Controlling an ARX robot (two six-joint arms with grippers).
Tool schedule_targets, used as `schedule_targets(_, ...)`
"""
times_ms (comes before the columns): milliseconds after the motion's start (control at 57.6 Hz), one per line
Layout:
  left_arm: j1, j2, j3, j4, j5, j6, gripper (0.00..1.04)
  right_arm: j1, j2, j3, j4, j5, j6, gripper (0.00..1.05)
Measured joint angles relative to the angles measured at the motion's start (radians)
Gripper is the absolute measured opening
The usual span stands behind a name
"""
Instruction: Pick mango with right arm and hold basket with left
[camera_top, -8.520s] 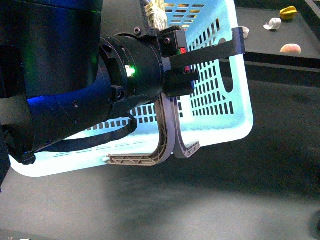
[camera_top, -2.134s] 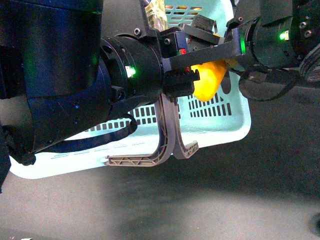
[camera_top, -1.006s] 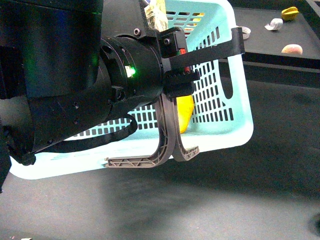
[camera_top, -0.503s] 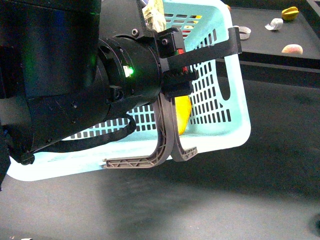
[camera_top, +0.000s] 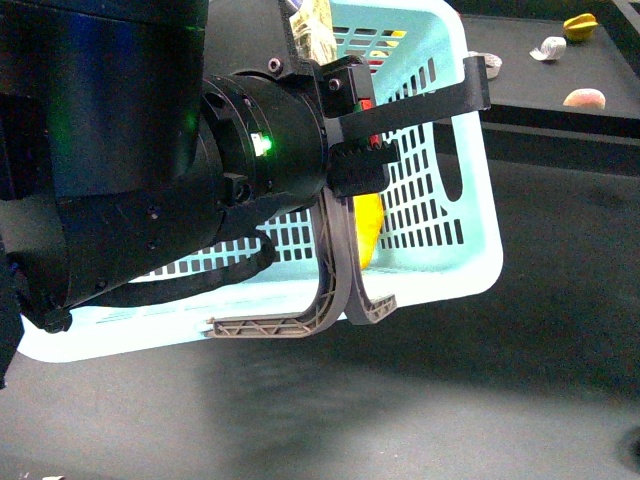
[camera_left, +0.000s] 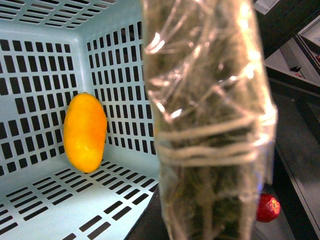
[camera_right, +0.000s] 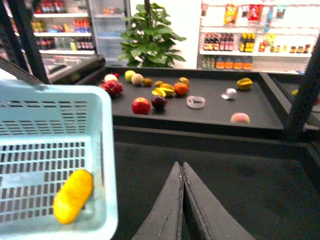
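The light-blue basket (camera_top: 470, 240) hangs tilted from my left gripper (camera_top: 338, 300), whose curved grey-beige fingers are shut on its tape-wrapped handle (camera_left: 210, 125). The other, dark handle (camera_top: 425, 98) sticks out to the right. The yellow mango (camera_top: 369, 225) lies inside the basket against a slotted wall; it also shows in the left wrist view (camera_left: 86, 132) and the right wrist view (camera_right: 73, 196). My right gripper (camera_right: 181, 166) is shut and empty, to the right of the basket's rim (camera_right: 107, 165) over the dark floor. It is out of the front view.
A dark raised table (camera_right: 215, 107) behind holds several fruits: a red apple (camera_right: 141, 105), an orange (camera_right: 181, 88), a peach (camera_top: 581, 97), a yellow ridged fruit (camera_top: 577, 24) and a tape roll (camera_right: 196, 102). A red fruit (camera_left: 268, 207) shows below the basket. Shop shelves stand behind.
Earlier my right gripper held the mango over the basket. The mango now lies in the basket and the right arm has left the front view. The basket has barely shifted.
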Motion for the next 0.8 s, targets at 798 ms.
schedule_targets(798, 0.000, 0.000, 0.000, 0.000, -0.001, 0.001, 0.05, -0.035, -0.384, -0.008, -0.367, -0.013, 0.000, 0.02)
